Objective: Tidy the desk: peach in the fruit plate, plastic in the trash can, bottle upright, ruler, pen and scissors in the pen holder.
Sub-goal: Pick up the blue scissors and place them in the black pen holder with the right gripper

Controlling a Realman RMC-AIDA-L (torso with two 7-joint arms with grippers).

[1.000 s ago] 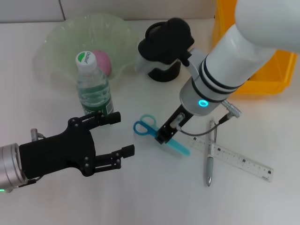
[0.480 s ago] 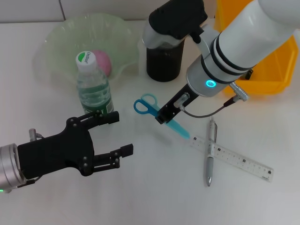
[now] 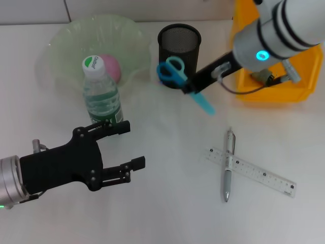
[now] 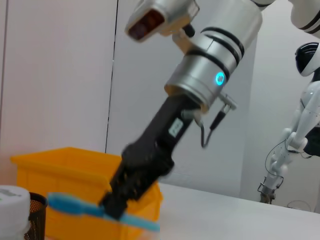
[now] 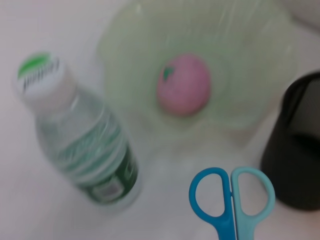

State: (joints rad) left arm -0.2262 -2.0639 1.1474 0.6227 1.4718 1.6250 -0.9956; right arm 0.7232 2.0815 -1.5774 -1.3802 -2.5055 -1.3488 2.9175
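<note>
Scissors step: the right gripper [image 3: 189,87] is clamped on the scissors [image 3: 175,72] beside the pen holder [image 3: 179,40]. Next they probably need tipping blades-down over it. The left gripper [image 3: 114,152] idles, fingers apart.

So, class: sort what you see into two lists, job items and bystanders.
Job items: scissors in the right pincer; pen holder; pen; ruler; bottle; peach; fruit plate; yellow bin.
Bystanders: left pincer, idle; a white robot behind.

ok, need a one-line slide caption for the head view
Right gripper carries scissors beside the pen holder; pen and ruler lie crossed on the desk.
</note>
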